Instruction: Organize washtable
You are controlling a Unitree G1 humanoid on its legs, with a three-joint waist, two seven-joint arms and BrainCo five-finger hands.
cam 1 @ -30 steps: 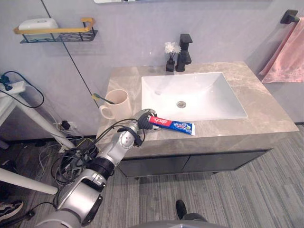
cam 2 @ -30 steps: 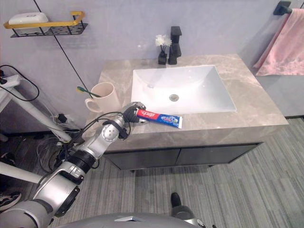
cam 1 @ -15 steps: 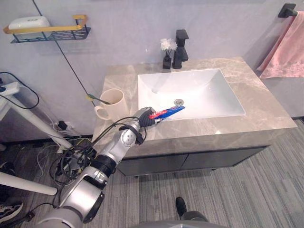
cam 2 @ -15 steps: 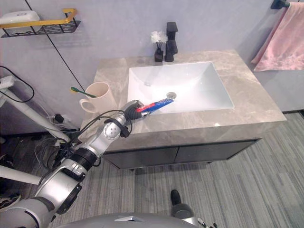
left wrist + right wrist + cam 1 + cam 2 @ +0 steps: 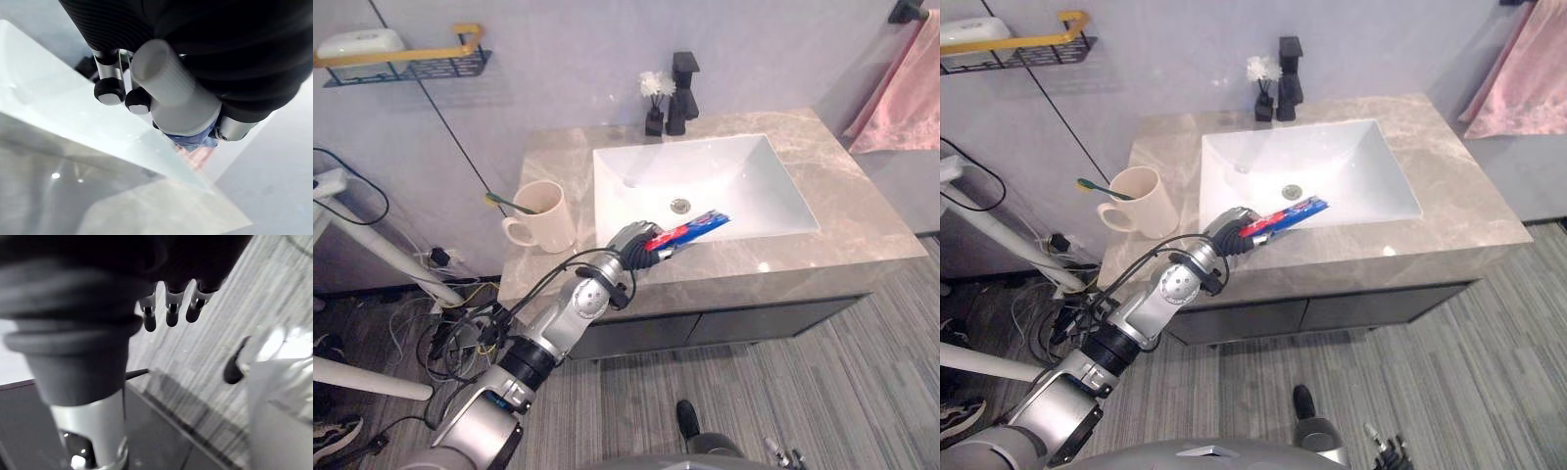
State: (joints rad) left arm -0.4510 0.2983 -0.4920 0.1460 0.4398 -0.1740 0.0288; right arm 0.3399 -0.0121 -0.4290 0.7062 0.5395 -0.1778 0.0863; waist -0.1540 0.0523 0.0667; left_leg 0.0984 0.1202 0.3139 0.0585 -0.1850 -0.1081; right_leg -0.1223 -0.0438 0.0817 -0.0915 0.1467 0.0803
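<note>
Left hand (image 5: 634, 245) is pinching the toothpaste tube (image 5: 697, 226) above the worktop's (image 5: 862, 230) front edge, beside the sink (image 5: 744, 176). A mug (image 5: 551, 217) holding a toothbrush (image 5: 509, 204) is standing near the left edge. Right hand (image 5: 169, 308) is hanging loose-fingered.

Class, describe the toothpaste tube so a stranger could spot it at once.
Find the white sink in the marble washtable. At its front rim the left hand grips the toothpaste tube. It is red and blue, unlike the cream mug nearby.
</note>
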